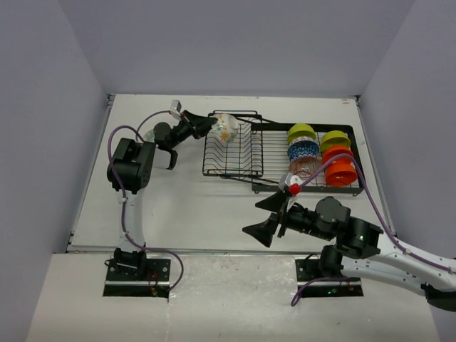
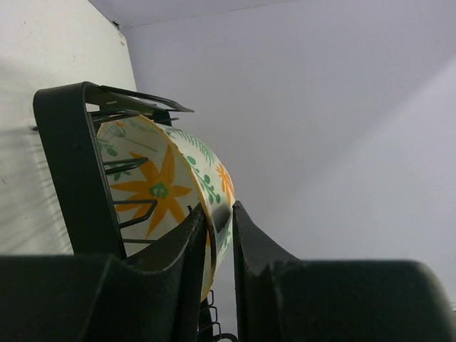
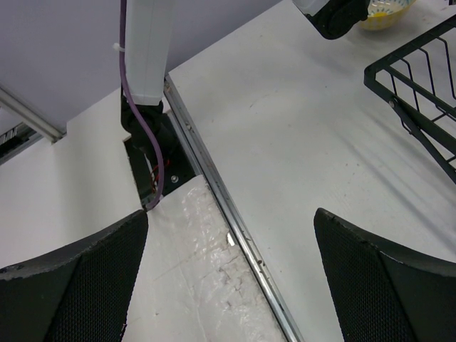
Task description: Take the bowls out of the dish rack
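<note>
The black wire dish rack (image 1: 235, 167) stands at the back middle of the table. My left gripper (image 1: 213, 127) is closing on the rim of a cream floral bowl (image 1: 227, 130) lying on its side at the rack's left end. In the left wrist view the fingers (image 2: 187, 242) straddle that bowl's (image 2: 153, 189) wall, one inside and one outside, with the rack frame (image 2: 68, 164) beside it. On the rack's flat right section stand lime green (image 1: 301, 132), blue-patterned (image 1: 303, 149), pinkish (image 1: 305, 167) and orange (image 1: 340, 171) bowls. My right gripper (image 1: 265, 215) hangs open and empty in front of the rack.
Another bowl with a yellow inside (image 3: 385, 14) sits on the table behind the left arm (image 1: 132, 164), mostly hidden. The right wrist view shows the table's metal front edge (image 3: 235, 221), the left arm's base (image 3: 146, 153) and a corner of the rack (image 3: 420, 92).
</note>
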You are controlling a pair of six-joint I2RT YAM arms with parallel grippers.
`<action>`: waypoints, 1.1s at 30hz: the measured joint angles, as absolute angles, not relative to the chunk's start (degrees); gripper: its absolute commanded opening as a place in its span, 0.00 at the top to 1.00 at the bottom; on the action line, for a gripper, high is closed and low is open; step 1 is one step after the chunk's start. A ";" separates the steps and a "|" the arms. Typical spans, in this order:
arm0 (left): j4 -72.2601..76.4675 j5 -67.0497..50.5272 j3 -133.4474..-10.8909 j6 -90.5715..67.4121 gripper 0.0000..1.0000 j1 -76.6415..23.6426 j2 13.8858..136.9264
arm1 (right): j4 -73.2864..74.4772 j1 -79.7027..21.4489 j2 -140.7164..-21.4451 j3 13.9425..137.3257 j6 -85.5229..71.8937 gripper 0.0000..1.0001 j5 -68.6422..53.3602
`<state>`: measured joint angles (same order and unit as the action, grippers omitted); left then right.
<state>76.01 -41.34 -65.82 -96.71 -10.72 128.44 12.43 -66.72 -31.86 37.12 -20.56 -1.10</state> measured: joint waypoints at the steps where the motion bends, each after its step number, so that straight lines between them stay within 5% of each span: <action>1: 76.05 -41.32 -65.91 -96.73 0.79 -10.79 128.46 | 12.43 -66.72 -31.83 37.04 -20.53 0.01 -1.10; 19: 75.66 -41.30 -67.83 -95.81 0.85 -14.00 128.53 | 12.43 -66.72 -29.89 36.03 -20.56 0.01 -1.04; 26: 76.73 -41.23 -68.16 -95.48 1.00 -14.11 128.49 | 12.40 -66.72 -28.95 35.99 -20.53 0.01 -1.04; 33: 76.25 -41.08 -68.36 -94.91 1.00 -15.05 128.16 | 12.43 -66.72 -28.77 35.97 -20.53 0.01 -1.04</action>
